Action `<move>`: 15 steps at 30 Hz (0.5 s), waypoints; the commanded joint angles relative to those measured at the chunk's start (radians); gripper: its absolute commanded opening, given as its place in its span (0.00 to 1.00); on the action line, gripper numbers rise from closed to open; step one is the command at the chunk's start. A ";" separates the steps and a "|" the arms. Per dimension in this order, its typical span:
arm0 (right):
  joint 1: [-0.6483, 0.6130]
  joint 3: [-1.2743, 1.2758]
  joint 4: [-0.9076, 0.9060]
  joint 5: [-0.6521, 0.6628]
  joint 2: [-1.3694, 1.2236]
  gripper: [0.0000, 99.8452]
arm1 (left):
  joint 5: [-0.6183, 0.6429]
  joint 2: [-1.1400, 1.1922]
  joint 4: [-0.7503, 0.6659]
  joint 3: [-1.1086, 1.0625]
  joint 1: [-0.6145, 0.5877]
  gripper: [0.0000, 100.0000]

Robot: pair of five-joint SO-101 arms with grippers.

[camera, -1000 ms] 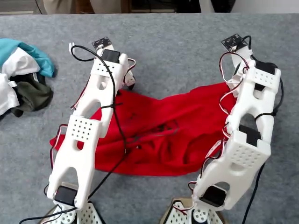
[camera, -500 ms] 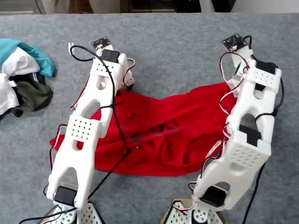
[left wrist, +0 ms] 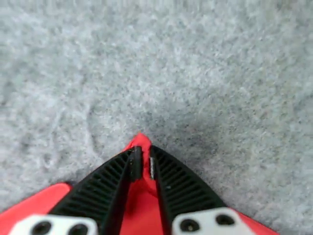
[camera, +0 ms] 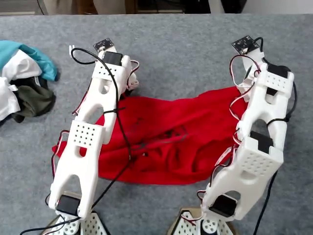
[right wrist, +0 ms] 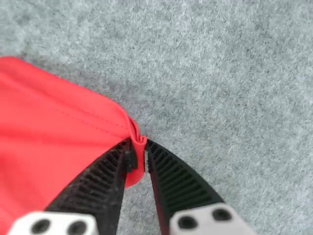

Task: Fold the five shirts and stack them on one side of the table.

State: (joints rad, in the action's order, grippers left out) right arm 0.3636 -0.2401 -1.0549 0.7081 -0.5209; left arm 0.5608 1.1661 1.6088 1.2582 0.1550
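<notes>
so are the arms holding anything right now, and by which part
Both hold the red shirt. The left tool pinches a small peak of fabric at its far edge; the right tool pinches a hemmed corner.

Robotics lab setup, by appearance. Grey felt-covered bench (camera: 195, 44) carries a white printed left arm (camera: 88, 142) and right arm (camera: 259, 147). Loose wiring (camera: 126, 139) runs exposed.

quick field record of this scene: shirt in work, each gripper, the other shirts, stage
shirt in work: red shirt, lying crumpled on the grey table between the two arms
left gripper: shut on one far corner of the red shirt
right gripper: shut on the other far corner
waiting: pile of shirts, teal, white and dark green, unfolded, at the table's edge beside the left arm
stage: red shirt not yet folded
</notes>
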 commanded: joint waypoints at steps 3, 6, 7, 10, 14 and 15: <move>-0.016 -0.048 -0.058 -0.086 0.096 0.02 | -0.075 -0.012 0.072 0.296 -0.054 0.02; -0.056 -0.107 -0.130 -0.117 0.213 0.02 | -0.126 -0.030 0.112 0.420 -0.049 0.02; -0.068 -0.131 -0.149 -0.121 0.260 0.02 | -0.146 -0.071 0.121 0.408 -0.051 0.02; -0.102 -0.205 -0.184 -0.138 0.406 0.02 | -0.184 -0.213 0.149 0.400 -0.081 0.02; -0.139 -0.303 -0.222 -0.222 0.575 0.02 | -0.210 -0.397 0.150 0.411 -0.124 0.02; -0.147 -0.329 -0.233 -0.236 0.613 0.01 | -0.229 -0.452 0.150 0.410 -0.137 0.02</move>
State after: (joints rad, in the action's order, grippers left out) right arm 0.2440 -0.4672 -1.2651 0.5163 -0.0591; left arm 0.3690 0.9037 1.7484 1.6233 0.0552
